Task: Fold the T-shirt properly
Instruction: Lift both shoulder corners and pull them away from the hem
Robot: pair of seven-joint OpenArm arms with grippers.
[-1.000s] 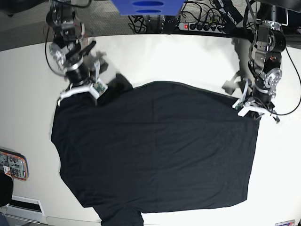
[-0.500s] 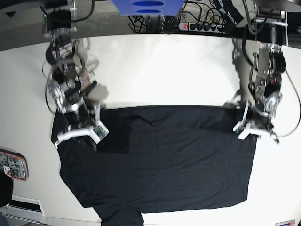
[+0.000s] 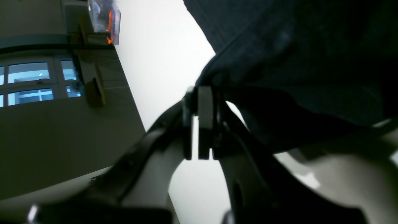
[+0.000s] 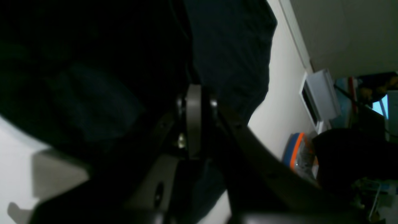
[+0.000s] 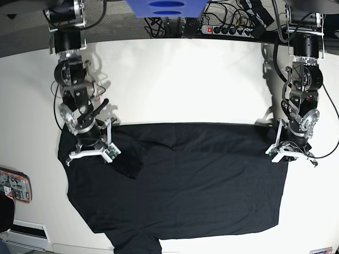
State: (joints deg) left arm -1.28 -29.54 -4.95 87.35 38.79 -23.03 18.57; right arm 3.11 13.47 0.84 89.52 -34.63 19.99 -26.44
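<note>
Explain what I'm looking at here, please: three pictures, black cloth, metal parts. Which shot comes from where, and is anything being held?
One picture looks down from above on a white table with two robot arms. The other two come from small cameras on the arms' wrists, looking along the fingers. The big dark thing is a black T-shirt spread on the table. The left hand, on the overhead picture's right, is shut on the T-shirt's edge; its wrist view shows the cloth pinched at the fingertips. The right hand, on the overhead picture's left, is shut on the T-shirt too, with cloth filling its wrist view. At the table's left edge lies a small orange-rimmed device.
</note>
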